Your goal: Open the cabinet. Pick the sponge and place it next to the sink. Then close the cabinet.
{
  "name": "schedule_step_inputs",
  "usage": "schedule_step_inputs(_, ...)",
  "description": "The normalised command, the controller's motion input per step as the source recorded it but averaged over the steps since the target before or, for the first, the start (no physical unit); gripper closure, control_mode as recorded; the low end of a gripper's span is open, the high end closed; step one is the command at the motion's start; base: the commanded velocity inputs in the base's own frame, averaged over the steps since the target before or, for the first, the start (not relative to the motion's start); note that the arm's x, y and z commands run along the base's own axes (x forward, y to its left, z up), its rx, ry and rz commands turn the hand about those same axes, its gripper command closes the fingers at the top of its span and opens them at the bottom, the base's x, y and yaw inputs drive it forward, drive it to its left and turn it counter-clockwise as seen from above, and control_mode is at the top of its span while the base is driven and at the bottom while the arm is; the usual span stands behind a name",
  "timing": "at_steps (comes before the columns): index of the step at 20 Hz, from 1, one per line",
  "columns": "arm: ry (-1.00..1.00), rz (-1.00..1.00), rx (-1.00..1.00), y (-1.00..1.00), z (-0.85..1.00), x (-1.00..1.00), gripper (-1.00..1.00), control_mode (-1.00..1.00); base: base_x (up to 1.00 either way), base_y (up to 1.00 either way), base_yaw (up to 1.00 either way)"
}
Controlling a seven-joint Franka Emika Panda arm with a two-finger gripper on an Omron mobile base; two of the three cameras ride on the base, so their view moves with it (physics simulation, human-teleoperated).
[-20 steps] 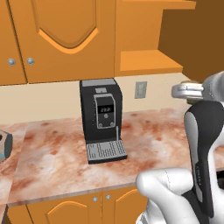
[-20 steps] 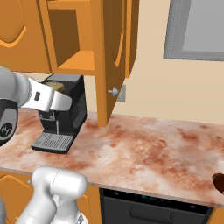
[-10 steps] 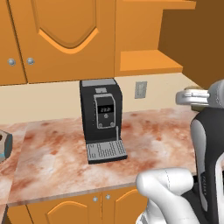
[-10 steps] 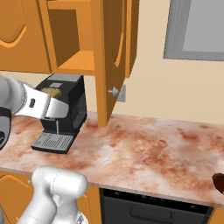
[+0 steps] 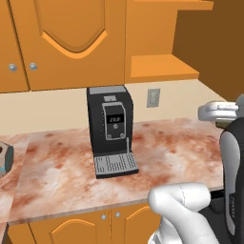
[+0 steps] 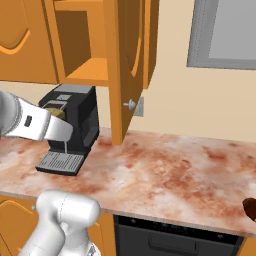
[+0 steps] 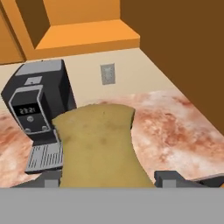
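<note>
Hand view has the sponge (image 7: 98, 146) clamped between the gripper (image 7: 105, 178) tips, long axis running away from the hand, above the bench (image 7: 175, 127) by the coffee machine (image 7: 37, 105). The sink is probably somewhere off to the left, so the carry goes sideways, away from the open cabinet (image 6: 127, 65).

The white arm (image 5: 234, 181) rises in front of the coffee machine (image 5: 111, 128), its forearm reaching level across the machine's front in the right base view. The gripper (image 7: 105, 179) is above the counter, facing the coffee machine. Its two dark finger tips (image 7: 168, 178) stand apart, clamped on either side of the sponge (image 7: 98, 146).
</note>
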Motion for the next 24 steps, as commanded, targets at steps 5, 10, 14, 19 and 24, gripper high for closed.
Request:
schedule_step_inputs(5,0.0,0.0,0.0,0.0,0.0,-0.21,1.0,1.0,-0.02,0.0,0.0)
schedule_step_inputs(10,0.0,0.0,0.0,0.0,0.0,0.0,1.0,1.0,-0.68,0.0,0.0)
schedule_step_inputs(14,0.0,0.0,0.0,0.0,0.0,0.0,1.0,1.0,-0.89,0.0,0.0)
schedule_step_inputs(19,0.0,0.0,0.0,0.0,0.0,0.0,1.0,1.0,-0.94,-0.12,0.0)
schedule_step_inputs(24,0.0,0.0,0.0,0.0,0.0,0.0,1.0,1.0,-0.09,-0.72,-0.04)
